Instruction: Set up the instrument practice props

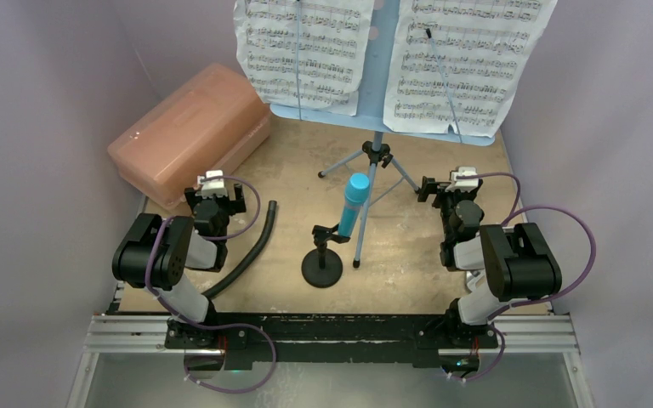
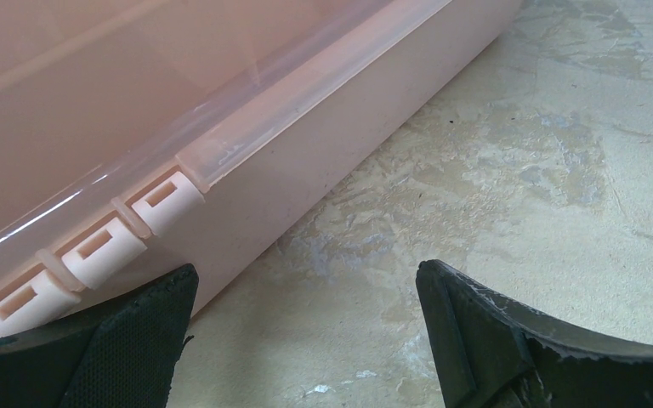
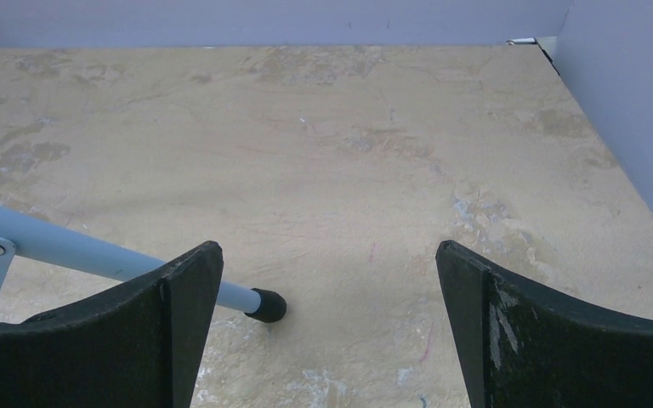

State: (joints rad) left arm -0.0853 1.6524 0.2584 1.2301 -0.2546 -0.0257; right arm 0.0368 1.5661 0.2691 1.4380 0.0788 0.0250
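Note:
The light-blue music stand [image 1: 380,76] stands on its thin tripod [image 1: 372,166] at the back middle, with two white sheet-music pages [image 1: 304,47] [image 1: 459,64] on its desk. The short black mic stand [image 1: 321,265] stands in front of it with the turquoise microphone [image 1: 354,204] in its clip, tilted up. My left gripper [image 1: 214,185] is open and empty beside the pink case; it also shows in the left wrist view [image 2: 306,327]. My right gripper [image 1: 457,183] is open and empty to the right of the tripod. In the right wrist view [image 3: 330,314] a tripod leg's black foot [image 3: 265,304] lies near the left finger.
A salmon-pink plastic case [image 1: 189,129] lies at the back left; its hinge side [image 2: 221,153] fills the left wrist view. A curved black hose [image 1: 248,251] lies between the left arm and the mic stand. Grey walls close in the table on three sides.

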